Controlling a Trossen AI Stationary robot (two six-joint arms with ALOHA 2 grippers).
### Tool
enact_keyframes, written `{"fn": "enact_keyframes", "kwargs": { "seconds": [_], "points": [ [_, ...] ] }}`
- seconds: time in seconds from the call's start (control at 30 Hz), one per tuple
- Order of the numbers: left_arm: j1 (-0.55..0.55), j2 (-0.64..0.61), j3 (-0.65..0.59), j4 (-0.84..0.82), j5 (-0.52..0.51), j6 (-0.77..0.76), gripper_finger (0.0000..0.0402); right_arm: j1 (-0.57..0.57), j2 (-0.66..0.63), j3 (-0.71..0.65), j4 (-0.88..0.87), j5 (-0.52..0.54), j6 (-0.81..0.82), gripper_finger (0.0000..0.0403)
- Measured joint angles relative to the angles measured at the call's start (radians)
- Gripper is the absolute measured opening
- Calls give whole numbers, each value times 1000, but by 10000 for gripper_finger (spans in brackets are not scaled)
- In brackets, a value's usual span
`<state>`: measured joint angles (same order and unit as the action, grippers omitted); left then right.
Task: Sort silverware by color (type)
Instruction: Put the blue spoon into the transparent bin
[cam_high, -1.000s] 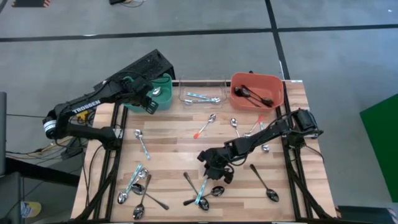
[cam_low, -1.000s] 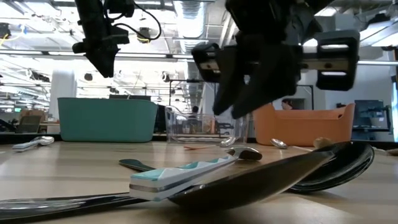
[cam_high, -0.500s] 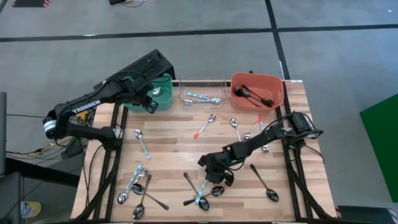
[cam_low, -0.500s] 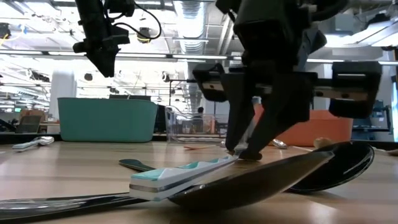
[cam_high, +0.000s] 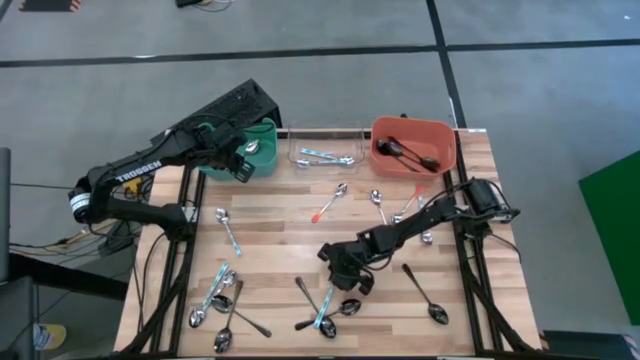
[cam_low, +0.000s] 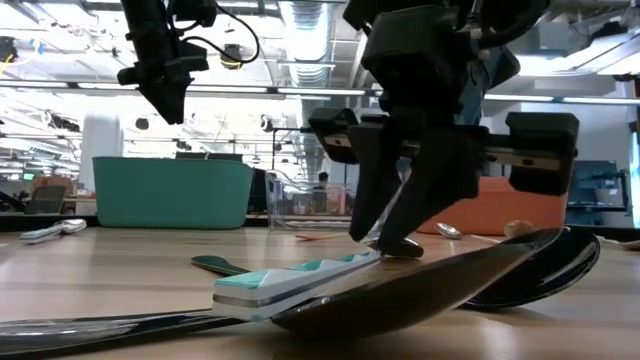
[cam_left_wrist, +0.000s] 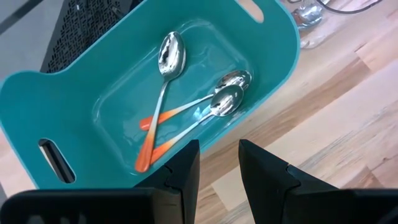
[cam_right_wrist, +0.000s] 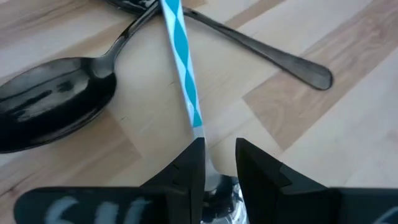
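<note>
Nearest the camera in the low view lay a teal-blue striped spoon (cam_low: 300, 280), its handle propped across the big dark spoons (cam_low: 480, 280) at the near middle of the wooden table (cam_high: 280, 250). The right gripper (cam_right_wrist: 214, 165) had its fingers set down on either side of the spoon's neck, just where the striped handle met the shiny bowl; they stood close around it, but were still parted, not yet closed on the spoon. Such a spoon looked light and stiff, its metal bowl slick and rounded, so the thin neck or flat handle seemed the better place to hold; crossed over a dark-handled spoon (cam_right_wrist: 261, 50), it might drag that neighbour if lifted carelessly. More spoons lay scattered at the near left (cam_high: 220, 300) and near right (cam_high: 425, 295), with orange-red ones (cam_high: 330, 203) farther back. At the far edge stood a teal bin (cam_left_wrist: 261, 43), a clear bin (cam_high: 325, 150) and an orange bin (cam_high: 440, 135). The left gripper (cam_left_wrist: 219, 165) hovered over the teal bin, its fingers parted and empty, above three orange-handled spoons (cam_left_wrist: 180, 106) inside. The tabletop was pale butcher-block planks, smooth and level. Beyond it was a bright open workroom with ceiling lights.
</note>
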<state>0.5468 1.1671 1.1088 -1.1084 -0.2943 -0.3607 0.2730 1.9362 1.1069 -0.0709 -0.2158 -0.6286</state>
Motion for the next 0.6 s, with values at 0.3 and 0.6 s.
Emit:
{"fn": "enact_keyframes", "kwargs": {
  "seconds": [0.3,0.6],
  "points": [
    [0,0,0,0,0,9,100,16,0,0,-29,-8,0,113],
    [0,0,0,0,0,13,100,7,-12,-1,-84,3,34,113]
  ]
}}
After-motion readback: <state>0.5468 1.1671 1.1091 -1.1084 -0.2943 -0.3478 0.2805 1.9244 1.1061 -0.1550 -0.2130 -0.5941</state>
